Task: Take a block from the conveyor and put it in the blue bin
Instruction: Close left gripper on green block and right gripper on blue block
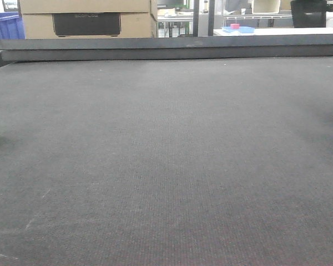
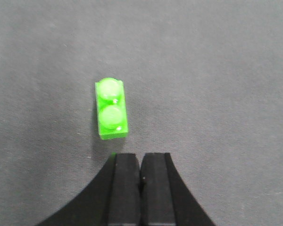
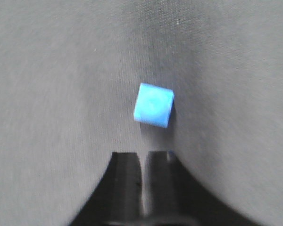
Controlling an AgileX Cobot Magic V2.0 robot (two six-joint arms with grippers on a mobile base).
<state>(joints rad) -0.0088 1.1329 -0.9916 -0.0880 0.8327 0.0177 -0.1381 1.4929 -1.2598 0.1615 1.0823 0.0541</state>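
Green plastic block [image 2: 112, 109], just one, lies studs-up on the grey conveyor [image 1: 166, 166], just ahead of the left claw [image 2: 141, 157], which is closed and empty. It looks light, rigid and slick, so pinch its long sides. One blue block [image 3: 153, 104] lies before the closed right claw [image 3: 144, 157].

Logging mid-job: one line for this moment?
left hand shut, empty | green block loose on conveyor, ahead of it | right hand shut, blue block ahead
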